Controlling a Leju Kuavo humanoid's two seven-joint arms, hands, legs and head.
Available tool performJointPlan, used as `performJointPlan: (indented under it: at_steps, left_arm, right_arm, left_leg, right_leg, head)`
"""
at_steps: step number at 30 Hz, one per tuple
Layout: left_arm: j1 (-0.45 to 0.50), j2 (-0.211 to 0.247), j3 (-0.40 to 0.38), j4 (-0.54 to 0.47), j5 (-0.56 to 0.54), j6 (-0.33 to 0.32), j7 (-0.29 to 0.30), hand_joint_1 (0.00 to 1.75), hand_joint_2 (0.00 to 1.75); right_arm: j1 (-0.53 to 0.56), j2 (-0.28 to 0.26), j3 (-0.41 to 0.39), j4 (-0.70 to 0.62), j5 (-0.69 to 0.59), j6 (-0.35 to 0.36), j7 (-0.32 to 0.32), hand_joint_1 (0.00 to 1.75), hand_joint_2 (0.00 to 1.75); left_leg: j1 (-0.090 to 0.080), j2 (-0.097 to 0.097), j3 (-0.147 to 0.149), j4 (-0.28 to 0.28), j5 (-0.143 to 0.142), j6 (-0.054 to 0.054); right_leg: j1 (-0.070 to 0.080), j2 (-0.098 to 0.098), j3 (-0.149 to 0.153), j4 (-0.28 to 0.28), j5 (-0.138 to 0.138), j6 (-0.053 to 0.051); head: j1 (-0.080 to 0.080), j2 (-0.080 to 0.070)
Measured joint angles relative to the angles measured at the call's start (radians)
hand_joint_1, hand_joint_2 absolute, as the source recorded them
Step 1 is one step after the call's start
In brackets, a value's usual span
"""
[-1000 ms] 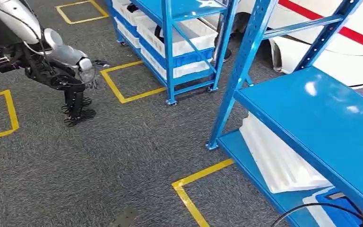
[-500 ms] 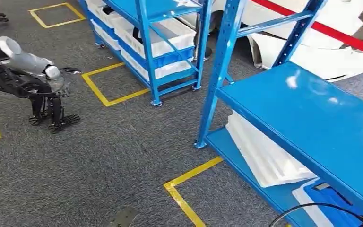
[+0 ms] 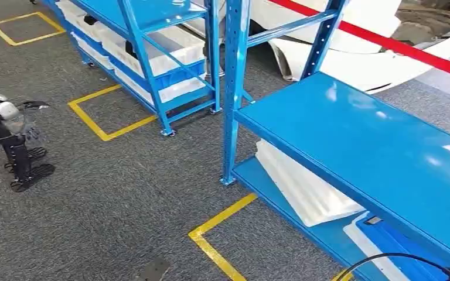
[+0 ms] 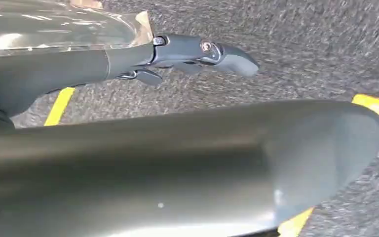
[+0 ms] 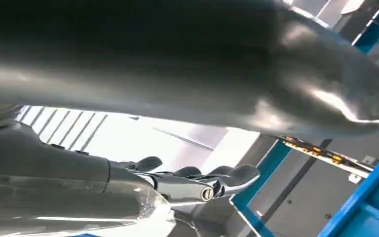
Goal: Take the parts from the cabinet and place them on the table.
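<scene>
- Closest to you, a black cable [image 3: 387, 257] loops in at the lower right of the head view, over the edge of the near blue steel rack [image 3: 351, 146].
- On that rack's bottom shelf, a blue-and-white plastic bin [image 3: 387, 243] sits right beside the cable; next to it a long white moulded part [image 3: 304, 187] leans at a slant under the wide, glossy middle shelf.
- On the grey carpet [image 3: 123, 199] in front of the rack you've got a yellow tape corner [image 3: 220, 234], and a small dark flat scrap [image 3: 152, 270] lying near it.
- Over on the left, your left hand [image 3: 17, 167] hangs low above the carpet; its dark fingers [image 4: 227, 57] are extended, slightly spread, nothing in them.
- Your right hand [image 5: 197, 182] shows in its wrist view, fingers stretched out side by side, gripping nothing, with blue rack uprights behind it.
- Further out, a yellow tape square [image 3: 108, 111] marks the floor before a second blue wheeled rack [image 3: 152, 58], which carries white plastic trays [image 3: 170, 52] on its lower shelves.
- At the back, a red strap [image 3: 387, 44] runs across large white panels [image 3: 357, 58] lying beyond the near rack.
</scene>
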Motion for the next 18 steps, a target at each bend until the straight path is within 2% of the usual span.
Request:
performJointPlan:
  at_steps: [2,3,4,5,7,8,9,10,11,12,13,14,17,18]
  left_arm:
    - [-0.001,0.0,0.0,0.0,0.002,0.001,0.0,0.0,0.0]
    - [-0.003,-0.002,0.0,0.0,0.009,0.001,0.0,0.0,0.0]
    - [-0.004,-0.003,0.0,0.0,0.008,0.001,0.0,0.0,0.0]
    - [-0.003,-0.003,0.0,0.0,0.007,0.0,-0.001,0.0,0.0]
    - [0.0,-0.003,0.0,0.0,0.008,0.0,0.0,0.0,0.0]
    - [0.001,-0.003,0.0,0.0,0.008,0.0,0.0,0.0,0.0]
    - [0.002,-0.003,0.0,0.0,0.008,0.0,-0.001,0.0,0.0]
    - [0.001,-0.003,0.001,0.0,0.008,0.0,0.0,0.0,0.0]
    - [0.001,-0.003,0.0,0.0,0.008,0.0,-0.001,0.0,0.0]
    - [0.001,-0.003,0.0,0.0,0.008,0.0,-0.001,0.0,0.0]
    - [0.001,-0.003,0.0,0.0,0.008,0.0,-0.001,0.0,0.0]
    - [0.001,-0.003,0.0,0.0,0.008,0.0,-0.001,0.0,0.0]
    - [0.0,-0.003,0.0,0.0,0.008,-0.001,0.0,0.0,0.0]
    - [-0.001,-0.003,0.0,0.0,0.008,-0.001,0.0,0.0,0.0]
  right_arm:
    - [0.005,0.0,0.0,0.0,0.0,0.0,0.0,0.0,0.0]
    - [0.005,0.0,0.0,-0.001,0.0,0.0,0.0,0.0,0.0]
    - [0.003,0.001,0.0,-0.002,0.0,0.0,0.0,0.0,0.0]
    - [0.0,0.001,0.0,-0.002,0.0,0.0,0.0,0.0,0.0]
    - [0.006,0.002,0.001,-0.002,0.0,0.0,0.0,0.0,0.0]
    - [0.007,0.002,0.001,-0.002,0.001,0.0,0.0,0.0,0.0]
    - [0.008,0.002,0.001,-0.002,0.001,0.0,0.0,0.0,0.0]
    - [0.008,0.002,0.001,-0.002,0.002,0.0,0.0,0.0,0.0]
    - [0.008,0.002,0.001,-0.002,0.002,0.0,0.0,0.0,0.0]
    - [0.008,0.002,0.001,-0.003,0.002,0.0,0.0,0.0,0.0]
    - [0.006,0.002,0.001,-0.003,0.002,0.0,0.0,0.0,0.0]
    - [0.005,0.002,0.001,-0.003,0.002,0.0,0.0,0.0,0.0]
    - [0.01,0.002,0.0,-0.005,0.002,0.0,-0.004,0.0,0.0]
    - [0.01,0.002,0.0,-0.006,0.002,0.0,-0.005,0.0,0.0]
  left_leg:
    - [-0.001,0.009,0.002,-0.002,0.001,0.007]
    - [0.007,0.02,0.006,-0.01,0.005,0.014]
    - [0.007,0.024,0.009,-0.012,0.004,0.016]
    - [0.007,0.033,0.01,-0.012,0.002,0.023]
    - [0.005,0.05,0.01,-0.012,0.0,0.025]
    - [0.005,0.058,0.01,-0.012,-0.002,0.026]
    - [0.005,0.066,0.013,-0.012,-0.003,0.024]
    - [0.006,0.072,0.016,-0.012,-0.006,0.022]
    - [0.006,0.077,0.022,-0.012,-0.009,0.02]
    - [0.006,0.082,0.029,-0.012,-0.013,0.016]
    - [0.005,0.086,0.032,-0.013,-0.016,0.012]
    - [-0.002,0.089,0.03,-0.01,-0.019,0.006]
    - [-0.001,0.111,0.037,-0.017,-0.021,-0.008]
    - [-0.001,0.108,0.038,-0.015,-0.03,-0.015]
  right_leg:
    - [-0.003,0.012,0.001,-0.005,0.0,0.013]
    - [-0.003,0.0,0.001,0.005,-0.011,0.018]
    - [0.001,-0.037,-0.012,0.035,-0.034,0.025]
    - [-0.002,-0.055,-0.041,0.096,-0.068,0.03]
    - [-0.007,-0.068,-0.12,0.254,-0.134,0.039]
    - [-0.009,-0.07,-0.147,0.302,-0.14,0.042]
    - [-0.01,-0.072,-0.148,0.296,-0.119,0.045]
    - [-0.012,-0.076,-0.124,0.244,-0.078,0.047]
    - [-0.012,-0.081,-0.082,0.155,-0.029,0.046]
    - [-0.011,-0.096,-0.038,0.064,0.015,0.043]
    - [-0.006,-0.127,-0.012,0.013,0.015,0.036]
    - [0.002,-0.126,-0.008,-0.002,0.012,0.028]
    - [0.004,-0.103,-0.017,0.001,0.01,0.01]
    - [-0.003,-0.096,-0.01,-0.01,0.016,0.001]
  head:
    - [-0.001,0.0]
    - [-0.002,0.0]
    - [0.006,0.0]
    - [0.006,0.0]
    - [0.006,0.0]
    - [0.006,0.0]
    - [0.006,0.0]
    - [0.006,0.0]
    - [0.006,0.0]
    - [0.006,0.0]
    - [0.006,0.0]
    - [0.006,0.0]
    - [0.004,0.0]
    - [0.003,0.0]
